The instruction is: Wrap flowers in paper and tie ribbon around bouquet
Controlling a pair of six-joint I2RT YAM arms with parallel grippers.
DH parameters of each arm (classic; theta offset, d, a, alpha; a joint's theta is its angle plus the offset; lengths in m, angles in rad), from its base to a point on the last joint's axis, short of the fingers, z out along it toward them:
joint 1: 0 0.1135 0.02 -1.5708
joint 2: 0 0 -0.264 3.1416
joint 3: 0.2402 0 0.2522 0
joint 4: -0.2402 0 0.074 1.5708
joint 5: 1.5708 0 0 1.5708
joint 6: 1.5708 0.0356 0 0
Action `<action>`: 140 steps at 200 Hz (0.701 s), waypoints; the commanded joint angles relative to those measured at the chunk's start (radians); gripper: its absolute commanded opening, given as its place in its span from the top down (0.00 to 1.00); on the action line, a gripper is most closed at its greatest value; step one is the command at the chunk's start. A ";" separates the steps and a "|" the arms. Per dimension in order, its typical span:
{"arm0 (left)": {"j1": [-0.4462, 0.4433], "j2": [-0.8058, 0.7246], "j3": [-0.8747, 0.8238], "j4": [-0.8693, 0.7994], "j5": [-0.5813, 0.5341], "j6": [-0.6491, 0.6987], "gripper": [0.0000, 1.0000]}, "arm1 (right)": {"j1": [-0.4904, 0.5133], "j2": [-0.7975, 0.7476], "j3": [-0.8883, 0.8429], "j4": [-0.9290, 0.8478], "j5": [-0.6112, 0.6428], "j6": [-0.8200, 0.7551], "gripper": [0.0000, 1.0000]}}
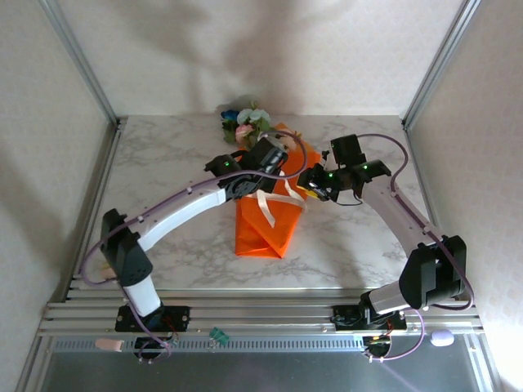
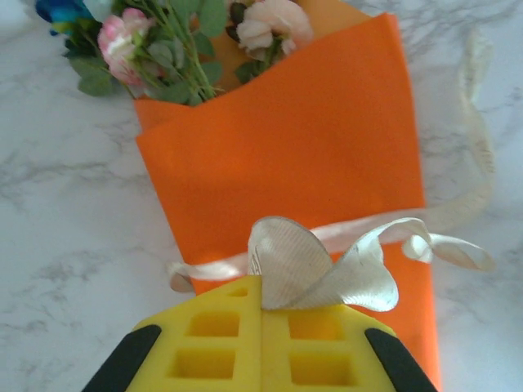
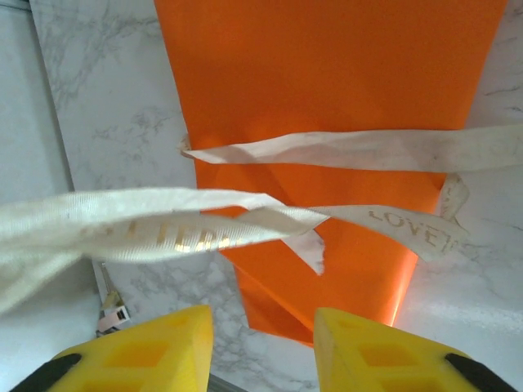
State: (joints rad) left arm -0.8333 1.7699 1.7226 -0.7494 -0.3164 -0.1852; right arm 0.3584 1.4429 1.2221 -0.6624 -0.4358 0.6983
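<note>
Evidently tying is in hand: the ribbon point(image 2: 286, 257) is clamped by the left gripper point(image 2: 261, 294) over the bouquet point(image 2: 302, 139) just ahead, and its loose end must be caught by the parted right gripper point(image 3: 263, 322).

From above and behind the arm bases we look down on the whole marble table point(image 1: 163, 237). Our left wrist camera sits close behind the left gripper point(image 2: 261, 294), facing up the bouquet point(image 2: 302, 155) toward its blooms. The right wrist camera, behind the right gripper point(image 3: 261, 318), faces its narrow end closely. All share the ribbon point(image 2: 286, 257).
</note>
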 commanded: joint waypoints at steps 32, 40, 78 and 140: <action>0.090 0.137 0.119 0.072 -0.221 0.113 1.00 | 0.003 0.015 -0.047 0.006 0.067 -0.099 0.65; 0.092 0.140 0.099 0.110 -0.272 0.138 1.00 | 0.002 0.023 -0.050 0.000 0.078 -0.106 0.65; 0.102 0.169 0.045 0.303 -0.482 0.307 1.00 | 0.002 0.066 -0.052 0.019 0.135 -0.109 0.65; 0.201 0.357 0.229 0.139 -0.389 0.096 0.41 | 0.002 0.094 -0.056 0.017 0.134 -0.111 0.65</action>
State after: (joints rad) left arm -0.6979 2.0361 1.8244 -0.4385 -0.7101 0.0875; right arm 0.3595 1.5227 1.1736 -0.6430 -0.3141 0.6121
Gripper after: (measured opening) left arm 0.520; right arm 0.347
